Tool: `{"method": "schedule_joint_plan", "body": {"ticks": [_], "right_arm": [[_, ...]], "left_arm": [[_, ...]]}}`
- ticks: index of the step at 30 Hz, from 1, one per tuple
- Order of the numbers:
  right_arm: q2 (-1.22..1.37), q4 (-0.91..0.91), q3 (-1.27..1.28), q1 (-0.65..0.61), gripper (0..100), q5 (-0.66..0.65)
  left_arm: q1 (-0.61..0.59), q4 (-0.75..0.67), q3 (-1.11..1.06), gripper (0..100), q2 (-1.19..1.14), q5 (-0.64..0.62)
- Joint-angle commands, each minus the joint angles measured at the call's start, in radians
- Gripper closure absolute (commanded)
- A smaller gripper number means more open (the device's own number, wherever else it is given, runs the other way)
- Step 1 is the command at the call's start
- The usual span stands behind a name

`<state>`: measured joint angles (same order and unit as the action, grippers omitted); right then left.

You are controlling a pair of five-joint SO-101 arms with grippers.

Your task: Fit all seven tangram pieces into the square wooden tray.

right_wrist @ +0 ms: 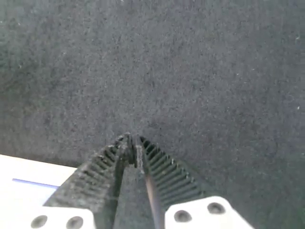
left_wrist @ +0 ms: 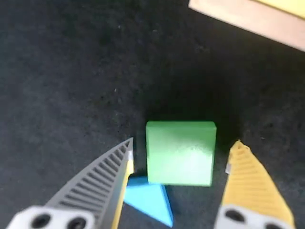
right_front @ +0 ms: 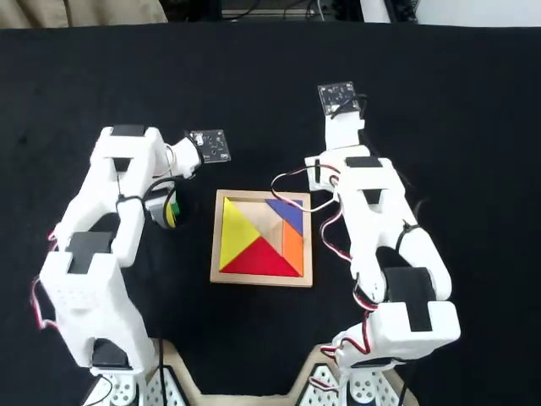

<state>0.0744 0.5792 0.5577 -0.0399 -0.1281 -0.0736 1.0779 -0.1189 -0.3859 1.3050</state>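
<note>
Two lay loose, green square and blue triangle; left pincer, apart, flanked the square, needing to close; right pincer together.

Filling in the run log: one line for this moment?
left gripper open around green square | right gripper shut, empty | tray partly filled

Count: one square wooden tray. Five flat pieces seated in it: yellow triangle, red triangle, blue piece, orange piece, small tan triangle. Two loose: green square block between the jaws of the left gripper, light-blue triangle beside its grey jaw. Seven pieces visible.
</note>
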Motion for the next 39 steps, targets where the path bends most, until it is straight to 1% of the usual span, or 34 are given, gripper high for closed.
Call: {"method": "schedule_joint_plan", "body": {"ticks": [1,4,9,11,15,16,18,22,24,29,31,33,36,37,39], "right_arm": [[-0.008,-0.017,-0.007,0.014,98.7,-0.011],[-0.008,-0.017,-0.007,0.014,98.7,-0.011],[-0.008,-0.017,-0.007,0.014,98.7,-0.011],[-0.008,-0.017,-0.007,0.014,98.7,-0.011],[-0.008,-0.017,-0.007,0.014,98.7,-0.011],[-0.008,-0.017,-0.007,0.015,98.7,-0.011],[-0.008,-0.017,-0.007,0.015,98.7,-0.011],[-0.008,-0.017,-0.005,0.017,98.7,-0.011],[-0.008,-0.017,-0.005,0.017,98.7,-0.011],[-0.01,-0.017,-0.004,0.029,98.7,-0.008],[-0.012,-0.017,-0.004,0.031,98.7,-0.008],[-0.012,-0.017,-0.004,0.034,98.7,-0.006],[-0.013,-0.014,-0.004,0.034,98.7,-0.006],[-0.013,-0.012,-0.004,0.034,98.7,-0.006],[-0.015,-0.012,-0.004,0.044,98.7,-0.006]], "left_arm": [[-0.01,0.051,0.087,69,-0.049,0.006],[-0.01,0.089,0.113,71,-0.058,0.008],[-0.01,0.098,0.119,88,-0.064,0.008],[-0.005,0.12,0.12,92,-0.064,0.008],[0.004,0.201,0.143,93,-0.052,0.008],[0.008,0.229,0.163,93,-0.052,0.003],[0.018,0.327,0.228,93,-0.052,0.002],[0.073,0.589,0.406,93,0.002,-0.014],[0.104,0.651,0.458,93,0.037,-0.046],[0.148,0.651,0.475,94,0.084,-0.146],[0.183,0.657,0.473,97,0.098,-0.198],[0.236,0.667,0.47,97,0.123,-0.321],[0.323,0.674,0.447,97,0.172,-0.572],[0.346,0.672,0.433,97,0.192,-0.634],[0.39,0.672,0.41,97,0.226,-0.712]]}}
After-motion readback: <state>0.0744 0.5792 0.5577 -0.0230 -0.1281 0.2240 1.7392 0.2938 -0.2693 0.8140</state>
